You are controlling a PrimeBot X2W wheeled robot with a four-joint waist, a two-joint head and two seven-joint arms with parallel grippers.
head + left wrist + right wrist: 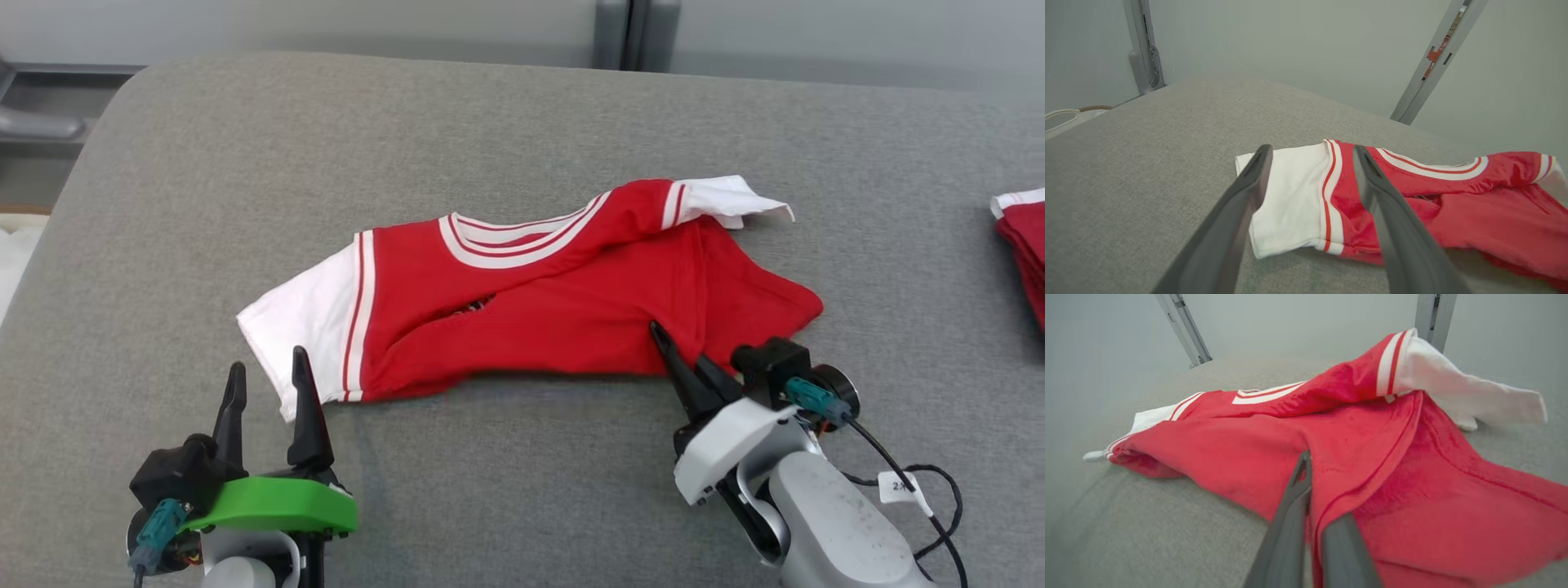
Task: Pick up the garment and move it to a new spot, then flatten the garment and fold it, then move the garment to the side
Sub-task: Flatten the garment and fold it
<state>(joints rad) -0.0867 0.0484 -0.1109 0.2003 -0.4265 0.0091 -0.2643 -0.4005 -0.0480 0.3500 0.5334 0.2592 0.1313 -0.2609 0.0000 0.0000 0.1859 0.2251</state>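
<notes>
Head view, from the left: the left tool (268,361) stands with its fingers spread wide and nothing between them, low over the grey bench (506,131), just beside the shirt's white left sleeve (302,314). In the left wrist view that sleeve lies flat on the bench past the open fingertips, and I see no contact with it.

The shirt (555,310), red with white sleeves and a striped collar (514,241), lies in the middle of the bench. It is not flat: the body is doubled over itself along a slanting crease, with a gap showing under the upper layer, and the lower part seems tucked beneath.

Further right, the right tool (657,328) is pressed together on the red cloth at the near edge of the shirt's right half. The right wrist view shows a fold of that cloth pinched between the two fingers. Beyond it the right sleeve (727,200) is thrown back and stands up loosely off the bench. At the far right edge lies a pile of red clothes (1020,245), well apart from the shirt.

By my reading the task is near its start. One grip is made, but the shirt rests on the bench, unlifted. Whether this is its new spot I cannot tell. Flattening, folding and moving aside all look left to do.
</notes>
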